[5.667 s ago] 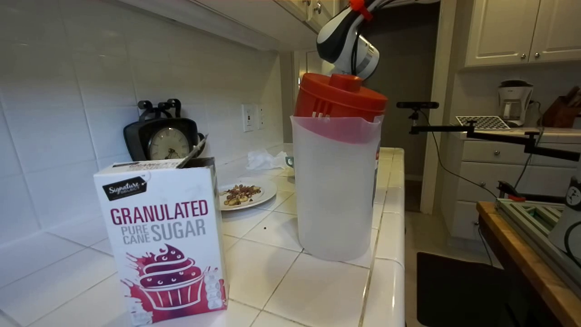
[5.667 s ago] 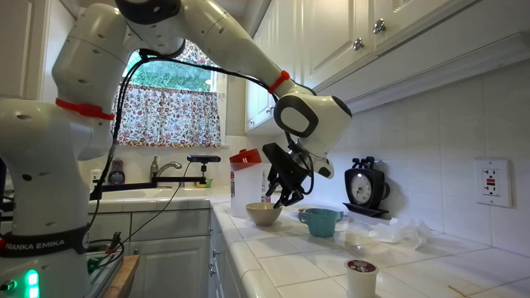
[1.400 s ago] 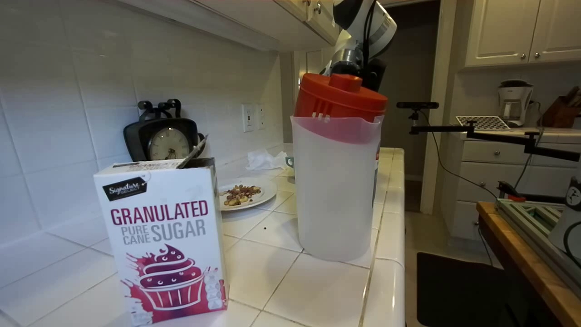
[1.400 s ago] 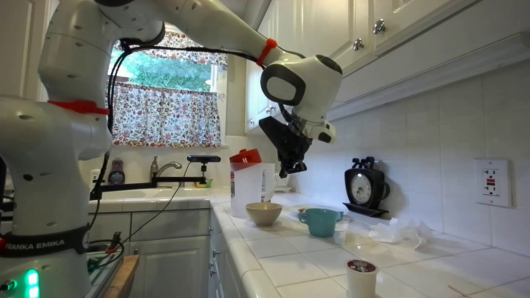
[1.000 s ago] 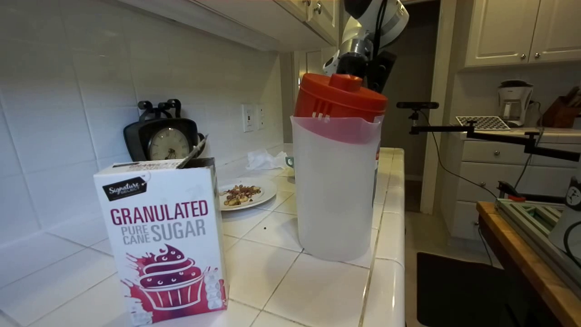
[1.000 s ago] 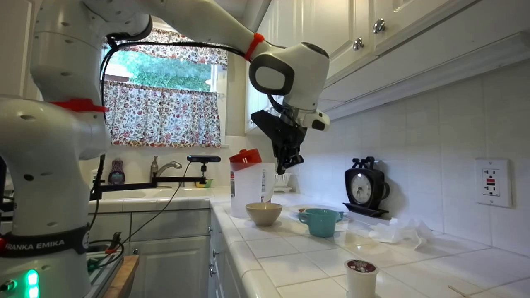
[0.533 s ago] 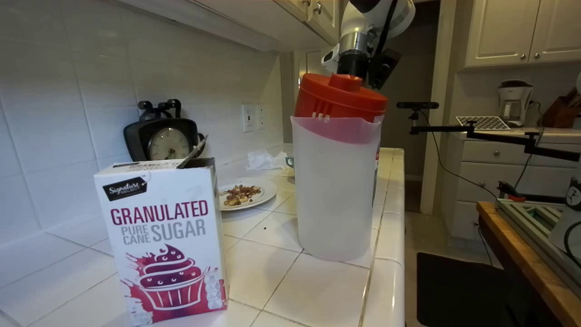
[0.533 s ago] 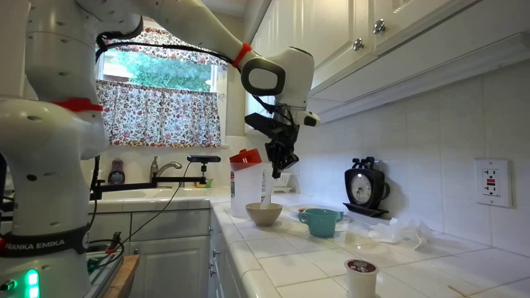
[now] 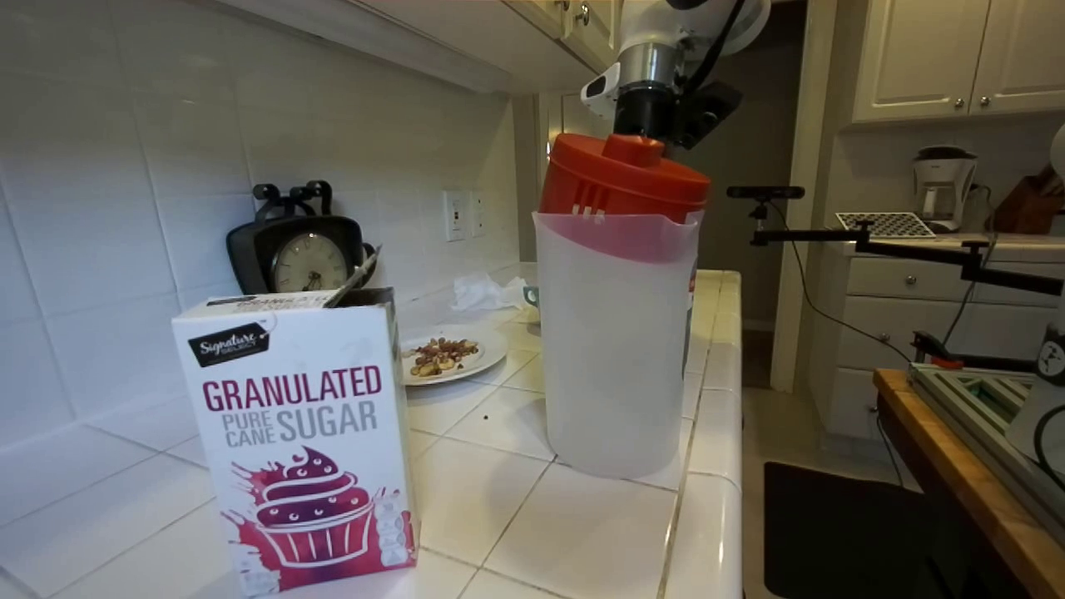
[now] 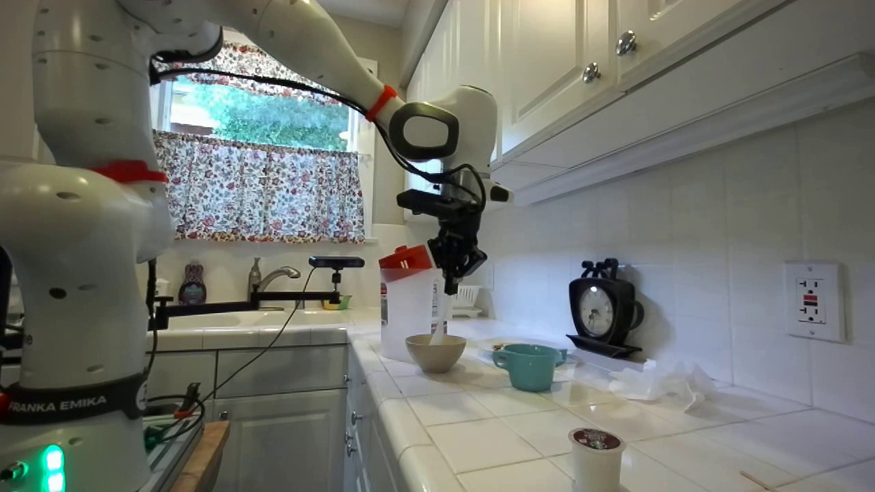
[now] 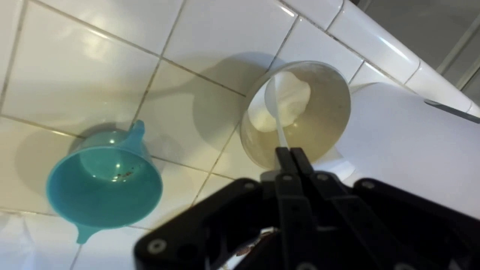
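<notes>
Black fingers (image 11: 285, 161) pinch the handle of a white spoon (image 11: 278, 119) over a bowl (image 11: 328, 112) on the counter (image 11: 225, 33), as the wrist view shows. The spoon's head is inside the bowl, at a white heap (image 11: 294, 93); whether it touches the heap or carries any of it cannot be told. By that evidence, the grip is secured and the spoon in place, with the heap apparently the work left. Nearby, a teal cup (image 11: 99, 202) holds brown specks (image 11: 126, 174), with no white showing in it. Only this view looks down into the bowl and the cup.

In an exterior view, a coffee pod (image 10: 597, 456) stands in the foreground, seen here alone. Beyond it, the fingers hang above the bowl's rim and the spoon slants down into it, a height the wrist view does not give.

In an exterior view, a jug (image 9: 616, 358) with a red lid (image 9: 628, 187) tilted in its mouth hides the fingers, the spoon and the bowl; just one handle of the cup peeks out beside it. In return comes what the wrist view leaves out: an open sugar box (image 9: 295, 441) up front. Behind it lies a plate (image 9: 493, 358) of nuts (image 9: 443, 356), of which the wrist view catches only a sliver. A clock (image 9: 309, 264) appears in both exterior views.
</notes>
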